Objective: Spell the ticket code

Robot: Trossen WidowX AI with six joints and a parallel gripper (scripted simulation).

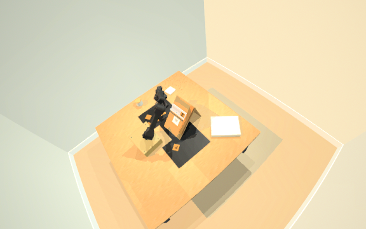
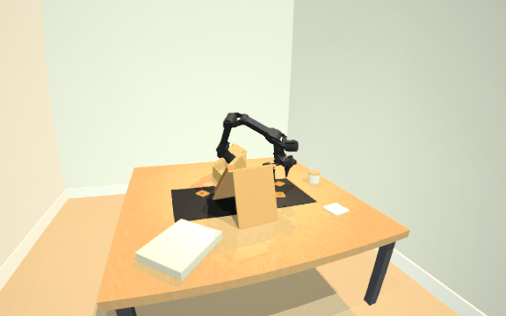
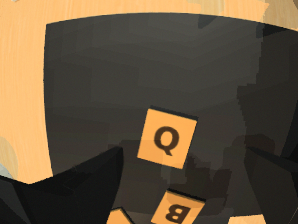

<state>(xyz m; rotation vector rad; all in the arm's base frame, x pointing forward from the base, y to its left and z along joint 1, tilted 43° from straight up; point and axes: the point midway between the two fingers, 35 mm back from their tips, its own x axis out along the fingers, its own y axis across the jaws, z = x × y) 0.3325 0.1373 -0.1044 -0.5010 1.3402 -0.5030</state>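
Note:
My gripper point(image 3: 185, 148) point(image 2: 281, 175) is open and empty, pointing down above the dark mat point(image 3: 100, 65), with its fingers either side of the Q tile point(image 3: 166, 139). The Q tile lies flat, slightly turned. The B tile point(image 3: 177, 212) lies just below it in the wrist view, upside down and partly cut off. Another tile point(image 3: 120, 216) shows only a corner. A lone tile point(image 1: 176, 147) point(image 2: 202, 193) lies on the mat's other side. On the sloped board point(image 1: 171, 124), the rail point(image 1: 175, 109) holds the E tile point(image 1: 182, 114) at its right end. The ticket point(image 1: 176, 120) reads QE.
The board's back point(image 2: 256, 197) stands upright towards the exterior camera. A large white box point(image 1: 225, 126) point(image 2: 179, 247), a small white pad point(image 1: 170, 90) point(image 2: 336, 209) and a lidded jar point(image 1: 139, 102) point(image 2: 314, 177) stand around the mat. A wooden block point(image 1: 152, 147) is at the arm's base.

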